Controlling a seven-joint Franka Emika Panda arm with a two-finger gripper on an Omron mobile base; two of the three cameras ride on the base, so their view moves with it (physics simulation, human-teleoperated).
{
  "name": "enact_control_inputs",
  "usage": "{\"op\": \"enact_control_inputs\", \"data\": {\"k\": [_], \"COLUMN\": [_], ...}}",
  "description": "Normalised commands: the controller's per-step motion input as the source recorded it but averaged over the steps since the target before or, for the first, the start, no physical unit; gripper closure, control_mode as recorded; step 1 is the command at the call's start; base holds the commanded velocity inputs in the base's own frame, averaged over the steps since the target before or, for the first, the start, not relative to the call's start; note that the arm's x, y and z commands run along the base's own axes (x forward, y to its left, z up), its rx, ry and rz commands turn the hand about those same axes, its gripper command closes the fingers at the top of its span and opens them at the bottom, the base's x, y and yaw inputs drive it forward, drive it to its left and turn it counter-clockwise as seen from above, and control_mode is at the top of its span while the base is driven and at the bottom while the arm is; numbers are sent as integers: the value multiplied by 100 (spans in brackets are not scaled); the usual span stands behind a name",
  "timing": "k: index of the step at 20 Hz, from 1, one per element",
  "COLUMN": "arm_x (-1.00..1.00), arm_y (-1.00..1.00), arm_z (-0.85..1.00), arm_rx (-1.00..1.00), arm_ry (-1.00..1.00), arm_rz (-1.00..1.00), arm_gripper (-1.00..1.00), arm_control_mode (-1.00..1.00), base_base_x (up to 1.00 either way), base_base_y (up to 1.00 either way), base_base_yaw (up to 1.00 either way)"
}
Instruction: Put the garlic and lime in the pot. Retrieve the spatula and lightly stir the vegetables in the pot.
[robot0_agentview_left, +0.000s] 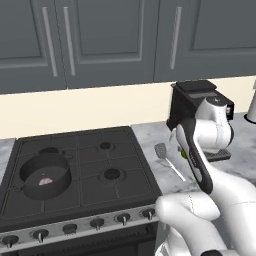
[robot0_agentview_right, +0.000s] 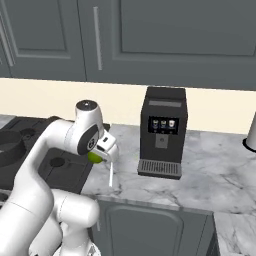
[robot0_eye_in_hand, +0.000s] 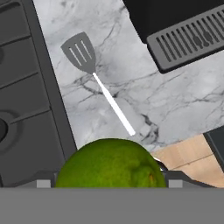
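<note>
The lime (robot0_eye_in_hand: 109, 164) is a bright green ball that looms large at the bottom of the hand view, and my gripper (robot0_eye_in_hand: 109, 177) is shut on it. From the right base view the lime (robot0_agentview_right: 95, 158) hangs under the hand, above the counter's left end beside the stove. Far below it the spatula (robot0_eye_in_hand: 103, 87) lies flat on the marble, its grey slotted blade toward the stove side. The dark pot (robot0_agentview_left: 27, 170) sits on the stove's front-left burner with the pinkish garlic (robot0_agentview_left: 46, 181) inside it.
A black coffee machine (robot0_agentview_right: 162, 132) stands on the counter to the right of the spatula, its drip tray (robot0_eye_in_hand: 192, 41) close to the blade. The stove (robot0_agentview_left: 100, 165) has bare burners right of the pot. A pale container (robot0_agentview_right: 250, 132) stands at the far right.
</note>
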Motion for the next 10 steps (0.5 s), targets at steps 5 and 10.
{"op": "enact_control_inputs", "data": {"k": [5,10], "arm_x": [0,0], "arm_y": [0,0], "arm_z": [0,0], "arm_rx": [0,0], "arm_ry": [0,0], "arm_rz": [0,0], "arm_gripper": [100,100], "arm_control_mode": [100,100], "base_base_x": [-13,-75], "base_base_y": [7,74], "base_base_yaw": [0,0]}}
